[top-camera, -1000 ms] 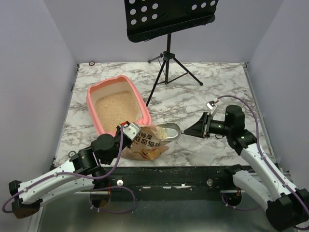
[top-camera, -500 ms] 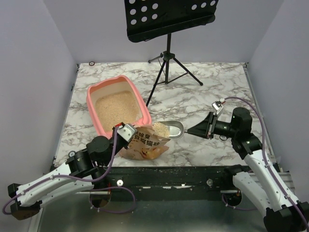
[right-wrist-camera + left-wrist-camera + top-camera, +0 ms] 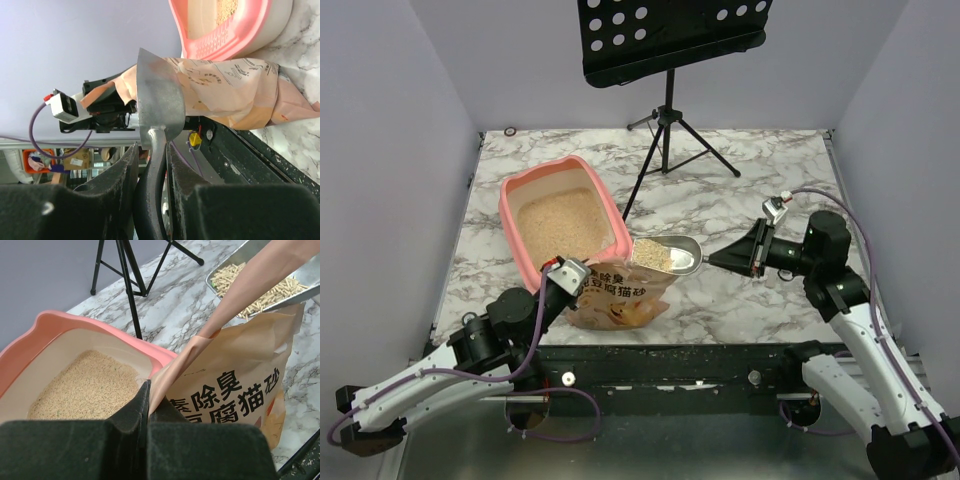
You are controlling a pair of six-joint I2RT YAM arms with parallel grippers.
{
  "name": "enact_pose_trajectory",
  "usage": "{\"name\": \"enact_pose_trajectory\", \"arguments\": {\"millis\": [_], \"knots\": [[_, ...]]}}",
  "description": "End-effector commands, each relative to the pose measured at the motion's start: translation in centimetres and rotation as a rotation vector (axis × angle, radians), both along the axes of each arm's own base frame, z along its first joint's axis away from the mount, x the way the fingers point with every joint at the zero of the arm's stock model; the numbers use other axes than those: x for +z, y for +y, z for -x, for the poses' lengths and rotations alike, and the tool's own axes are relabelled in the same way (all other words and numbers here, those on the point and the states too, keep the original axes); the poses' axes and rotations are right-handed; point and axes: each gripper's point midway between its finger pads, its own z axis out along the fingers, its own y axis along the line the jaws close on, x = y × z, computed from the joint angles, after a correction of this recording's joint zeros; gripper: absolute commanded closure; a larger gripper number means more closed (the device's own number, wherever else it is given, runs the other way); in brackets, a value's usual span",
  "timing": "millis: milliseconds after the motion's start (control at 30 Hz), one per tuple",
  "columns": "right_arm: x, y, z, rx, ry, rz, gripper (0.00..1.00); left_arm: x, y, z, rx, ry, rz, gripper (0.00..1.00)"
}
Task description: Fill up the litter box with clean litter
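Two sets of jaws are engaged. Left jaws are clenched on the top edge of the bag [image 3: 616, 298], which stands on the surface [image 3: 760, 180] at the near end of the box [image 3: 506, 225]. Right jaws grasp the handle of a scoop [image 3: 684, 259], held at the bag mouth and loaded with litter [image 3: 651, 254]. More litter covers the box floor, left of centre.

The bag [image 3: 620, 295] stands against the tray's [image 3: 506, 215] near right corner, with the left gripper [image 3: 148, 395] pinched on its edge, closing off the front. A loaded scoop [image 3: 668, 255] hangs just above the bag's top. The music stand [image 3: 668, 120] (thin, splayed legs) fences the far centre. The tray is open from above, and bare table [image 3: 770, 180] lies to the right.
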Motion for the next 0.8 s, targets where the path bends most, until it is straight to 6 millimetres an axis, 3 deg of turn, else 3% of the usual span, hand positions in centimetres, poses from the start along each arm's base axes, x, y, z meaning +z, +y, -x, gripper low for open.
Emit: {"name": "enact_pose_trajectory", "arguments": {"millis": [0, 233, 400, 567, 767], "knots": [[2.8, 0.2, -1.6, -0.026, -0.042, -0.02, 0.99, 5.7, 1.7, -0.6, 0.083, -0.109, 0.2, 1.0], [3.5, 1.1, -5.6, -0.052, -0.026, -0.061, 0.99, 5.9, 1.7, -0.6, 0.08, -0.11, 0.207, 1.0], [4.5, 2.9, -8.8, -0.028, -0.056, -0.069, 0.99, 5.8, 1.3, -0.6, 0.064, -0.105, 0.203, 1.0], [5.2, 6.5, -11.4, 0.041, -0.097, -0.053, 0.99, 5.6, 0.9, -0.7, 0.058, -0.094, 0.192, 1.0], [3.9, 11.4, -14.8, 0.105, -0.121, -0.006, 0.99, 5.6, 1.0, -0.9, 0.064, -0.094, 0.19, 1.0]]}}
